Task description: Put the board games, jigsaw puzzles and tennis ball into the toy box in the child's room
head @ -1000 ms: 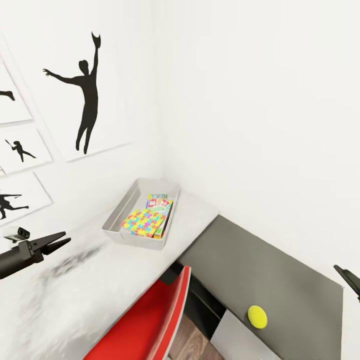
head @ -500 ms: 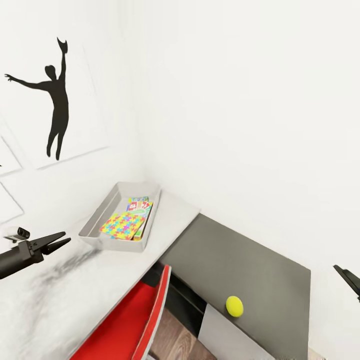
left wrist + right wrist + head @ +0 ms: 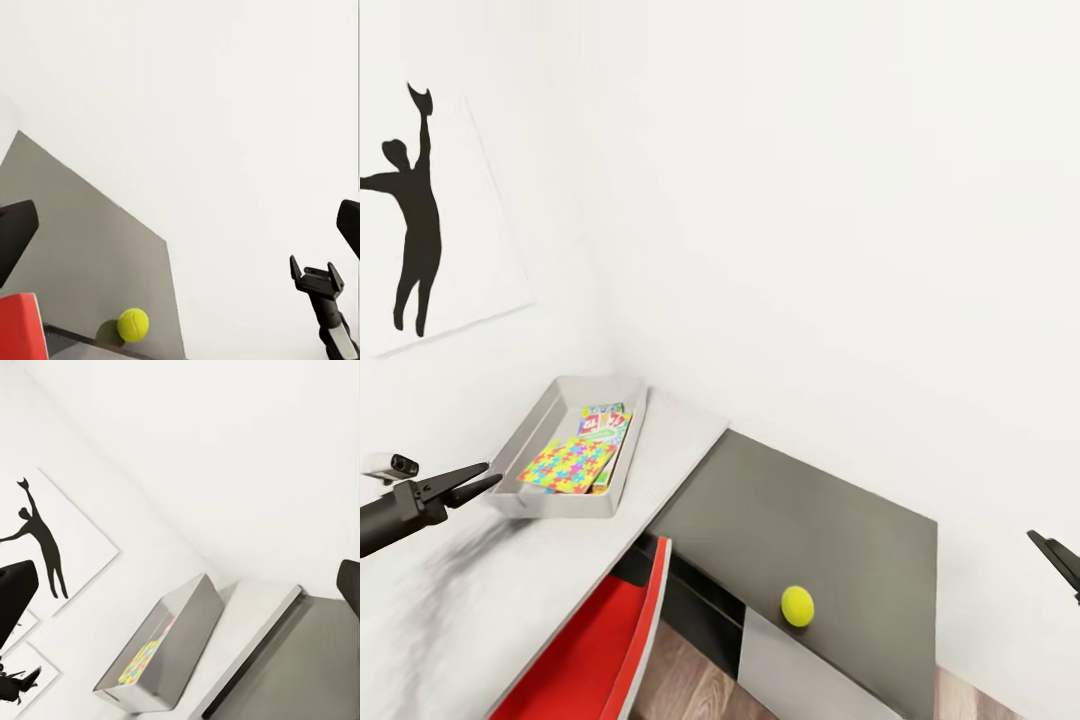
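Note:
The toy box [image 3: 548, 504] sits at the far end of the table [image 3: 450, 610], against the wall corner. Inside it lie a multicoloured jigsaw puzzle [image 3: 568, 465] and, behind that, a printed board game [image 3: 603, 420]. The tennis ball [image 3: 797, 606] rests near the front edge of the lower dark grey end unit [image 3: 820, 520]; the left wrist view shows this tennis ball [image 3: 133, 325] too. My left gripper [image 3: 472, 481] hovers open and empty over the table, left of the toy box. At the picture's right edge my right gripper [image 3: 1057, 556] is open and empty. The bed is out of view.
A red chair [image 3: 605, 640] is tucked under the table, between the pale top and the end unit. A black silhouette picture [image 3: 410, 210] hangs on the left wall. White walls close the corner behind the table. Wood floor [image 3: 680, 680] shows below.
The whole view has swung right, so the toy box, ball and wall pictures have slid left in the picture. Both grippers hold the same place in view, still open.

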Controlling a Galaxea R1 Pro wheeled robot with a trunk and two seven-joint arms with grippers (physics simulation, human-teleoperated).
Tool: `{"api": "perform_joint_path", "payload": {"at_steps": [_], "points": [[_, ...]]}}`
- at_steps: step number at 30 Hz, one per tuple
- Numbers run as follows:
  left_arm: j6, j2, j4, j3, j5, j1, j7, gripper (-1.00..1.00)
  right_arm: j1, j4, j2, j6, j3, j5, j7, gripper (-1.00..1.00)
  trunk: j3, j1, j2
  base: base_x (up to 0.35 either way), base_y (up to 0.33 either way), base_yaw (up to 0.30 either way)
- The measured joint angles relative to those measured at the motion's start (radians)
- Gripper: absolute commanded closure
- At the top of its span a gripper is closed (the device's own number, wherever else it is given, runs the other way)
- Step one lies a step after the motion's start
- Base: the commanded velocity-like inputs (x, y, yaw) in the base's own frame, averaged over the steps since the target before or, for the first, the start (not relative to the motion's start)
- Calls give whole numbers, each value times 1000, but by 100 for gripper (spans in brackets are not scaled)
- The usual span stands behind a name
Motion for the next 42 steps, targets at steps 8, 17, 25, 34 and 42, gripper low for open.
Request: {"api": "perform_joint_path", "payload": {"at_steps": [8, 17, 25, 34, 42], "points": [[0, 0, 0, 0, 0, 0, -3, -100, 0, 1, -1, 0, -1, -1, -1, -100, 10, 0, 0, 0, 0, -211], [0, 0, -1, -1, 0, 0, -3, -100, 0, 1, -1, 0, -1, -1, -1, -100, 20, 0, 0, 0, -12, -211], [0, 0, -3, -3, 0, 0, -2, -100, 0, 1, -1, 0, -2, -1, -2, -100, 30, 0, 0, 44, -216, -211], [-1, -1, -4, -3, 0, 0, -2, -100, 0, 2, -1, 0, -2, -1, -5, -100, 41, 0, 0, 84, -282, -207], [-2, -2, -4, -4, 0, 0, -1, -100, 0, 1, 1, -1, -3, 1, -11, -100, 44, 0, 0, 197, -222, -91]]}}
